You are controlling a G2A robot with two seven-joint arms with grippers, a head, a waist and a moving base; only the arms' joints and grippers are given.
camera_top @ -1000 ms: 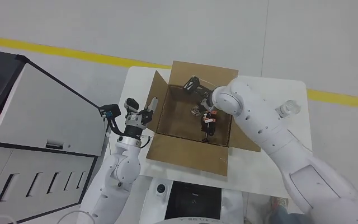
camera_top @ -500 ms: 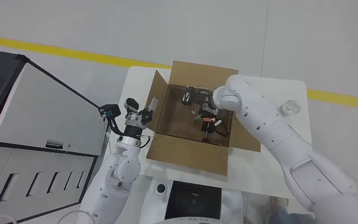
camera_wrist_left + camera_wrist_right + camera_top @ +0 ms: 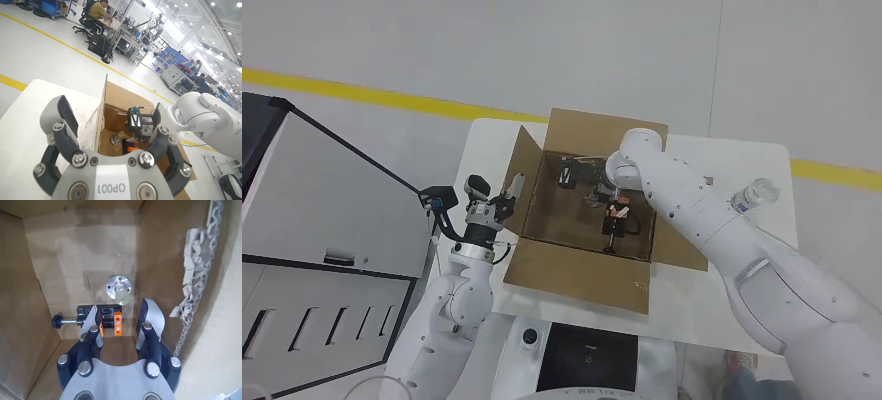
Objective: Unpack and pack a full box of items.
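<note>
Moving part: right arm only. Over the last second its gripper turned and dropped a little over the middle of the box (image 3: 582,268).
Right gripper (image 3: 119,305): fingers were spread with nothing between them. It hung inside the box, pointing down at the floor, with the clamp and flange below it.
Left gripper (image 3: 111,109): fingers were spread and empty. It sat outside the box beside the left flap, in the same pose through all three top frames.
Clamp (image 3: 105,315): black body, orange jaws, screw handle. It lay flat on the box floor and had not shifted.
Flange (image 3: 118,289): metal disc with a stub shaft, standing on the floor just beside the clamp, also unshifted.
Clear container (image 3: 757,192): stood on the table (image 3: 742,160) to the right of the box, well apart from both grippers.
Torn cardboard (image 3: 196,275): ragged strip on one inner wall.
Meaning: looked like the unpack phase, with the turn lining the gripper up over the remaining parts. Nothing was gripped yet, and two items were left in the box.
Risk: the clamp and flange sat close together, so a descent on one could nudge the other.
</note>
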